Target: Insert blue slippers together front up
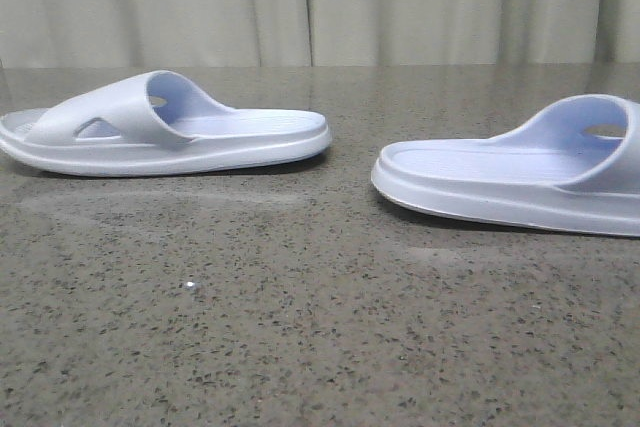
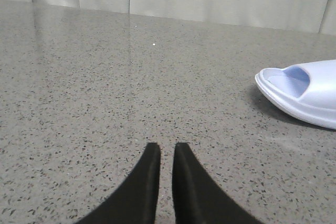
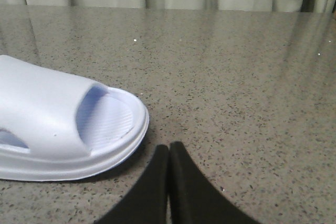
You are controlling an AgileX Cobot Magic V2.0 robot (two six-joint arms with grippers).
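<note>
1. Here is the speckled grey bench (image 1: 300, 327), and both blue slippers lie flat on it, soles down, well apart with bare stone between them. Nothing is joined yet.

2. The left slipper (image 1: 165, 127) sits on the left side of the front view, side-on, its strap with the triangular cutout towards the left edge and its open ribbed footbed reaching towards the middle.

3. The right slipper (image 1: 520, 172) sits on the right side, mirrored: strap out at the right edge, partly cut off by the frame, footbed end pointing at its partner.

4. The left tool (image 2: 163, 150) hangs low over bare bench, its two dark fingers nearly closed with only a thin slit between them, gripping nothing. One slipper end shows off to the side in that wrist view, clear of the tool.

5. The right tool (image 3: 169, 150) has its fingers pressed together, also empty. A slipper end lies just beside it in the right wrist view, near but not touching.

6. Neither arm shows in the front view.

7. My read: the task is at its very start. Still to do: open a tool, pick up a slipper, bring the pair together, slot one into the other, and leave them front up.
</note>
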